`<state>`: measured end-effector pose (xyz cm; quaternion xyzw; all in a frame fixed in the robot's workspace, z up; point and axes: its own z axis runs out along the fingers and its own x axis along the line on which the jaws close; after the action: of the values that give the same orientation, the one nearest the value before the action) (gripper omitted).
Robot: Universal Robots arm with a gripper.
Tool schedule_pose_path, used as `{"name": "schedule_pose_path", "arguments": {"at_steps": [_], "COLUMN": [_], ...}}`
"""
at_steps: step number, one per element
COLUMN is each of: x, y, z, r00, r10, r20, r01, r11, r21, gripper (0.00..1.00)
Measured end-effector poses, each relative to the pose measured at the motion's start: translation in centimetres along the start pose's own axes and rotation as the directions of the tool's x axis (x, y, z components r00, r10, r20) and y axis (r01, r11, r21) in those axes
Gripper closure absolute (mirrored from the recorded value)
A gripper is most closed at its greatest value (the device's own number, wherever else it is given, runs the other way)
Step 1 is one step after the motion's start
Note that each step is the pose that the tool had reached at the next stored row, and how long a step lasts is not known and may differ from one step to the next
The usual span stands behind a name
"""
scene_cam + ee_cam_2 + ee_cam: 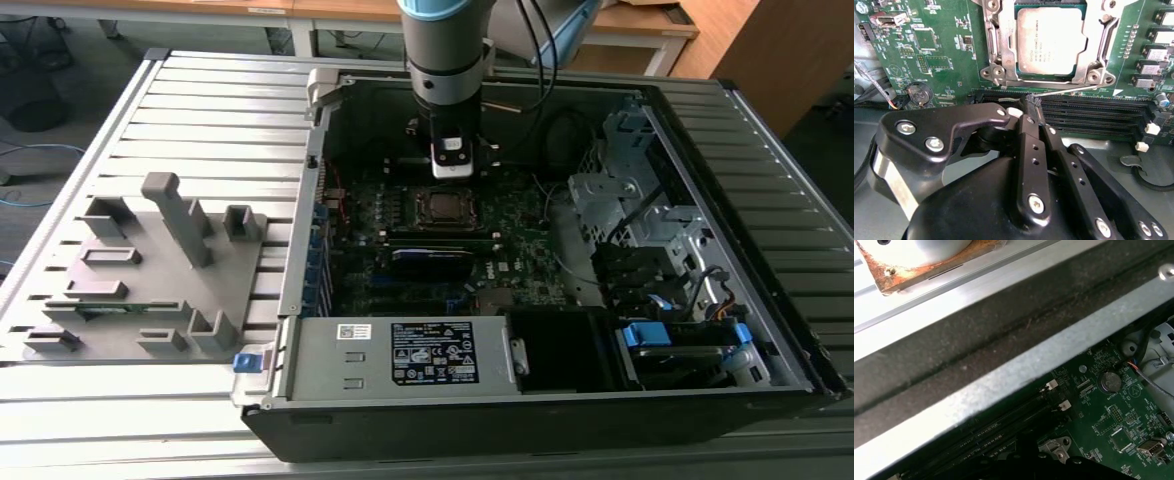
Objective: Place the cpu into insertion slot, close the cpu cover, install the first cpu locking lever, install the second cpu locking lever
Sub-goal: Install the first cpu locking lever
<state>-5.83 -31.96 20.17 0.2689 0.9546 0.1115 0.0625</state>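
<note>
- An open computer case (pixel 304 250) lies on a slatted metal worktop (pixel 200 110). A robot arm reaches into it, with the end effector (pixel 451 162) just above the insertion slot (pixel 442 207) on the green motherboard (pixel 939 55).
- In the second wrist view the cpu (pixel 1051 42) sits in the slot, dull silver top up. The cpu cover (pixel 1002 45) appears to lie down around it as a silvery frame.
- The black fingers (pixel 1026 130) are drawn together. Their tips meet the near end of a thin wire locking lever (pixel 1064 90) that runs along the socket's edge (whether they pinch it or only touch it, I cannot tell).
- Risk: the lever looks thin, smooth and springy. The narrow tips could slide off it under load, and it would likely spring up unlatched.
- Risk: long black memory slots (pixel 1089 107) lie just beside the fingertips. A slip would probably drive the fingers into them or into their white clips (pixel 1152 128).
- Risk: if the cover is not fully flat, forcing the lever could press unevenly on the cpu and harm the contacts beneath (these are hidden).
- Risk: the lever probably has to hook under a retaining tab, and I cannot make one out. A sideways miss could leave it lying low but not locked.
</note>
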Motion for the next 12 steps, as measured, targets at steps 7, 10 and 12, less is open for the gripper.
{"name": "schedule_pose_path", "arguments": {"at_steps": [7, 10, 12], "x": [-0.06, -0.07, -0.07], "y": [0.2, 0.31, 0.31], "z": [0.13, 0.18, 0.2], "r00": [1.0, 1.0, 1.0], "r10": [0.0, 0.0, 0.0], "r20": [0.0004, 0.0006, 0.0013], "r01": [0.0, 0.0, 0.0], "r11": [1.0, 1.0, 1.0], "r21": [0.0005, 0.0009, 0.002], "gripper": [0.89, 0.89, 0.89]}}
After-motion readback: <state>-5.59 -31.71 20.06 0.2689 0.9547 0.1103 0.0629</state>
